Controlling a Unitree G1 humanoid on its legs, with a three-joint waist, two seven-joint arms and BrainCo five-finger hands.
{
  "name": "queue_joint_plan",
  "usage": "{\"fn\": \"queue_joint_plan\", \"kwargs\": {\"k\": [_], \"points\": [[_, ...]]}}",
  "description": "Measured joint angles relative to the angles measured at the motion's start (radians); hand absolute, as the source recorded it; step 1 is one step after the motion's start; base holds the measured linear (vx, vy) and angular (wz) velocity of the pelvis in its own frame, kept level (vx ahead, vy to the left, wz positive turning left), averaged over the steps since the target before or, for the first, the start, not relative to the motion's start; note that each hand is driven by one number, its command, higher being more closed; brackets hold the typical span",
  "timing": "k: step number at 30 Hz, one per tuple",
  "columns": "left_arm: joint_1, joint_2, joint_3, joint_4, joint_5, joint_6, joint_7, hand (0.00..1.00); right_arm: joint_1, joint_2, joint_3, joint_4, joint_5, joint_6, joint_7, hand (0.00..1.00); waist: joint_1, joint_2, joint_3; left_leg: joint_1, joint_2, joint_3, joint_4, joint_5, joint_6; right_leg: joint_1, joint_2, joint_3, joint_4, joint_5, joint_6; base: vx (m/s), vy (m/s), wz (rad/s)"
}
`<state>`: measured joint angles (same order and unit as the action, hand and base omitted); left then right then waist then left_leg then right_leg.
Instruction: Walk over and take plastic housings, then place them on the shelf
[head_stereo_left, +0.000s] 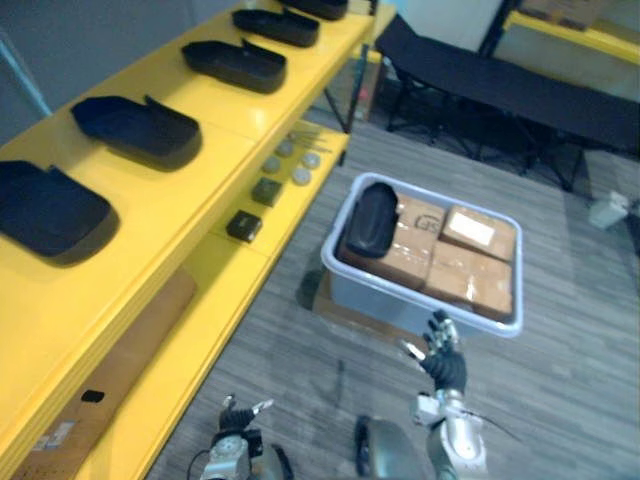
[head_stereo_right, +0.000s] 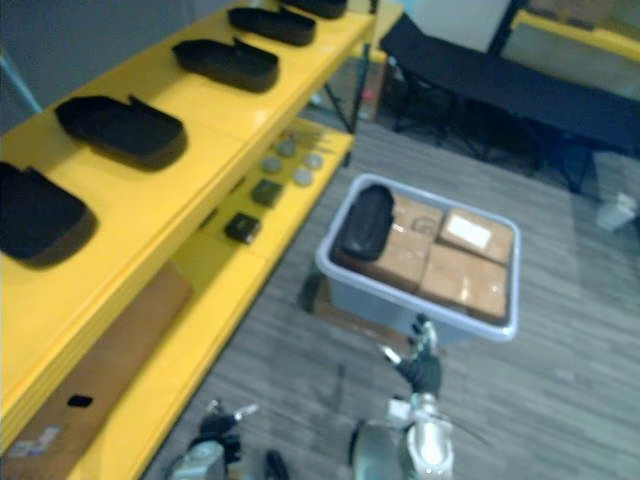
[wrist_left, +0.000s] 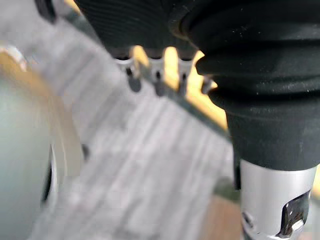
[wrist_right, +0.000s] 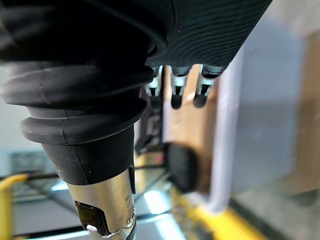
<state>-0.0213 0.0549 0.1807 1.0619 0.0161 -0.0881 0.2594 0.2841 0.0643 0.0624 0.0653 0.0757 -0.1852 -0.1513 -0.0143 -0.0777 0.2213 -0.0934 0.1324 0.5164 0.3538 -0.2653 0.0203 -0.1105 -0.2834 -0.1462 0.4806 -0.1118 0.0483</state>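
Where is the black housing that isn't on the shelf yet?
In the eye views the black housing lies in the grey bin, atop cardboard boxes at its left end, right of the yellow shelf, ahead of the right robot hand.

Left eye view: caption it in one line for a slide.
Right hand open near a grey bin holding one black plastic housing on cardboard boxes, beside a yellow shelf lined with housings.

No print could be read. A white label (head_stereo_left: 472, 230) sat on a cardboard box (head_stereo_left: 500, 245) inside the grey bin (head_stereo_left: 420, 296), too blurred to read; dark marks on the neighbouring box (head_stereo_left: 412, 240) were equally illegible.
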Motion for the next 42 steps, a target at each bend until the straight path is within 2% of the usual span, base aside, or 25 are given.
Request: {"fn": "queue_joint_plan", "kwargs": {"k": [1, 2, 3, 4, 5, 6, 7, 8, 9, 10, 11, 12, 16, 19, 26, 35, 36, 37, 38, 39, 40, 41, 42], "points": [[0.012, 0.019, 0.004, -0.001, 0.0, 0.002, 0.0, 0.0, -0.013, 0.001, -0.005, 0.012, -0.012, 0.004, 0.0, 0.0, 0.001, -0.005, -0.005, -0.022, 0.019, 0.039, 0.016, 0.007, -0.011, 0.032, -0.03, -0.033, -0.057, 0.013, 0.016, -0.11, -0.332, -1.1], [0.018, 0.028, 0.016, -0.005, -0.009, 0.0, -0.001, 0.0, -0.033, 0.002, -0.011, 0.021, -0.012, 0.006, 0.0, 0.0, 0.002, -0.021, -0.016, -0.051, 0.044, 0.063, 0.042, 0.014, -0.024, 0.052, -0.026, -0.05, -0.17, 0.021, 0.106, -0.08, -0.34, -1.11], [0.018, 0.027, 0.024, -0.009, -0.013, -0.002, -0.001, 0.0, -0.044, 0.0, -0.013, 0.025, -0.012, 0.007, 0.0, 0.0, 0.009, -0.021, -0.016, -0.055, 0.054, 0.083, 0.045, 0.021, -0.035, 0.056, -0.016, -0.069, -0.222, 0.021, 0.137, -0.05, -0.351, -1.23], [0.019, 0.018, 0.043, -0.012, -0.014, -0.004, -0.003, 0.0, -0.063, -0.008, -0.014, 0.032, -0.013, 0.009, -0.001, 0.0, 0.017, -0.017, -0.018, -0.064, 0.074, 0.107, 0.045, 0.034, -0.055, 0.077, 0.015, -0.078, -0.334, 0.031, 0.158, 0.0, -0.241, -1.16], [0.019, 0.013, 0.045, -0.012, -0.014, -0.005, -0.003, 0.0, -0.073, -0.02, -0.014, 0.039, -0.014, 0.009, -0.001, 0.0, 0.016, -0.003, -0.016, -0.073, 0.1, 0.121, 0.063, 0.037, -0.062, 0.088, 0.041, -0.064, -0.405, 0.05, 0.154, 0.0, -0.283, -1.2], [0.021, 0.003, 0.053, -0.012, -0.014, -0.006, -0.004, 0.0, -0.082, -0.045, -0.015, 0.057, -0.014, 0.01, -0.001, 0.0, 0.014, 0.027, -0.011, -0.074, 0.13, 0.112, 0.075, 0.047, -0.077, 0.084, 0.081, -0.037, -0.426, 0.079, 0.139, -0.01, -0.248, -1.04], [0.025, -0.022, 0.066, -0.012, -0.015, -0.007, -0.003, 0.0, -0.088, -0.074, -0.012, 0.085, -0.015, 0.018, -0.001, 0.0, 0.02, 0.045, -0.018, -0.073, 0.143, 0.03, 0.078, 0.054, -0.089, 0.073, 0.108, 0.0, -0.42, 0.081, 0.135, 0.01, -0.253, -1.05], [0.03, -0.031, 0.079, -0.013, -0.017, -0.007, -0.002, 0.0, -0.091, -0.103, -0.013, 0.117, -0.016, 0.022, -0.003, 0.0, 0.024, 0.052, -0.019, -0.072, 0.139, -0.093, 0.075, 0.056, -0.093, 0.074, 0.128, 0.031, -0.418, 0.085, 0.128, 0.01, -0.161, -0.89], [0.035, -0.033, 0.079, -0.012, -0.017, -0.007, -0.002, 0.0, -0.091, -0.114, -0.018, 0.127, -0.019, 0.024, -0.004, 0.0, 0.025, 0.055, -0.021, -0.067, 0.126, -0.165, 0.052, 0.052, -0.097, 0.074, 0.129, 0.038, -0.418, 0.088, 0.124, 0.02, -0.098, -0.67], [0.042, -0.036, 0.076, -0.01, -0.017, -0.006, -0.001, 0.0, -0.086, -0.119, -0.047, 0.129, -0.034, 0.027, -0.007, 0.0, 0.013, 0.061, -0.025, -0.037, 0.095, -0.288, -0.012, 0.061, -0.111, 0.074, 0.133, 0.037, -0.418, 0.088, 0.124, 0.01, -0.039, -0.32], [0.044, -0.039, 0.074, -0.01, -0.017, -0.006, 0.0, 0.0, -0.075, -0.118, -0.065, 0.129, -0.04, 0.027, -0.013, 0.0, 0.002, 0.069, -0.029, -0.026, 0.086, -0.317, -0.044, 0.073, -0.133, 0.074, 0.131, 0.036, -0.419, 0.088, 0.124, 0.03, -0.04, -0.09], [0.044, -0.041, 0.069, -0.013, -0.017, -0.007, 0.001, 0.0, -0.064, -0.115, -0.102, 0.128, -0.052, 0.028, -0.031, 0.0, -0.003, 0.067, -0.028, -0.007, 0.073, -0.315, -0.089, 0.085, -0.155, 0.068, 0.128, 0.035, -0.423, 0.088, 0.124, 0.01, -0.01, 0.09], [0.05, -0.022, 0.07, -0.024, -0.016, -0.005, 0.022, 0.0, -0.04, -0.077, -0.118, 0.142, -0.051, 0.032, -0.053, 0.0, 0.001, 0.044, -0.022, 0.007, 0.062, -0.313, -0.109, 0.092, -0.166, 0.065, 0.121, 0.043, -0.423, 0.091, 0.121, -0.04, 0.021, -0.02], [0.062, -0.024, 0.039, -0.031, -0.015, -0.006, 0.045, 0.0, -0.019, -0.052, -0.117, 0.142, -0.051, 0.032, -0.052, 0.0, 0.001, 0.047, -0.032, 0.045, 0.049, -0.312, -0.138, 0.101, -0.171, 0.096, 0.112, 0.044, -0.443, 0.099, 0.122, -0.03, 0.013, 0.0], [0.066, -0.018, -0.049, -0.042, -0.019, -0.009, 0.039, 0.0, -0.014, -0.049, -0.119, 0.147, -0.049, 0.033, -0.061, 0.0, 0.0, 0.058, -0.039, 0.064, 0.038, -0.312, -0.177, 0.131, -0.17, 0.111, 0.111, 0.044, -0.476, 0.127, 0.119, -0.03, 0.003, 0.0], [0.086, -0.022, -0.025, -0.04, -0.019, -0.015, 0.029, 0.0, 0.007, -0.039, -0.12, 0.146, -0.029, 0.034, -0.061, 0.0, 0.001, 0.059, -0.041, 0.091, 0.06, -0.311, -0.128, 0.106, -0.173, 0.113, 0.127, 0.073, -0.422, 0.106, 0.102, -0.07, -0.003, -0.09], [0.086, -0.023, -0.024, -0.041, -0.02, -0.015, 0.025, 0.0, 0.015, -0.039, -0.122, 0.145, -0.028, 0.034, -0.06, 0.0, 0.001, 0.062, -0.041, 0.088, 0.066, -0.314, -0.115, 0.095, -0.172, 0.113, 0.131, 0.072, -0.419, 0.093, 0.097, -0.1, -0.019, -0.03], [0.094, -0.033, -0.019, -0.043, -0.029, -0.017, 0.019, 0.0, 0.033, -0.048, -0.119, 0.144, -0.027, 0.035, -0.054, 0.0, 0.001, 0.089, -0.041, 0.082, 0.093, -0.313, -0.114, 0.074, -0.18, 0.104, 0.147, 0.06, -0.364, 0.071, 0.088, -0.03, -0.056, -0.02], [0.105, -0.036, 0.0, -0.046, -0.044, -0.019, 0.015, 0.0, 0.049, -0.049, -0.115, 0.138, -0.026, 0.036, -0.045, 0.0, 0.002, 0.098, -0.047, 0.078, 0.11, -0.318, -0.094, 0.069, -0.194, 0.074, 0.165, 0.031, -0.252, 0.014, 0.053, 0.02, -0.078, 0.04], [0.114, -0.034, 0.019, -0.056, -0.061, -0.021, 0.013, 0.0, 0.071, -0.049, -0.11, 0.12, -0.016, 0.036, -0.044, 0.0, 0.003, 0.089, -0.048, 0.071, 0.119, -0.325, -0.056, 0.067, -0.21, 0.07, 0.171, -0.002, -0.203, -0.057, 0.035, 0.08, -0.108, 0.23], [0.112, -0.025, 0.027, -0.055, -0.065, -0.018, 0.012, 0.0, 0.083, -0.055, -0.11, 0.111, -0.007, 0.036, -0.043, 0.0, -0.001, 0.088, -0.048, 0.05, 0.125, -0.356, 0.021, 0.065, -0.213, 0.084, 0.166, -0.018, -0.199, -0.084, 0.042, 0.03, -0.106, 0.43], [0.11, -0.027, 0.036, -0.067, -0.09, -0.021, 0.006, 0.0, 0.089, -0.048, -0.123, 0.11, 0.0, 0.036, -0.045, 0.0, 0.002, 0.076, -0.041, -0.035, 0.116, -0.385, 0.14, 0.111, -0.186, 0.106, 0.154, -0.032, -0.218, -0.085, 0.042, 0.04, -0.118, 0.5], [0.109, -0.028, 0.04, -0.07, -0.098, -0.021, 0.006, 0.0, 0.088, -0.053, -0.131, 0.105, 0.01, 0.036, -0.046, 0.0, 0.002, 0.066, -0.043, -0.064, 0.096, -0.4, 0.179, 0.125, -0.17, 0.128, 0.139, -0.039, -0.245, -0.083, 0.041, 0.06, -0.096, 0.44]]}}
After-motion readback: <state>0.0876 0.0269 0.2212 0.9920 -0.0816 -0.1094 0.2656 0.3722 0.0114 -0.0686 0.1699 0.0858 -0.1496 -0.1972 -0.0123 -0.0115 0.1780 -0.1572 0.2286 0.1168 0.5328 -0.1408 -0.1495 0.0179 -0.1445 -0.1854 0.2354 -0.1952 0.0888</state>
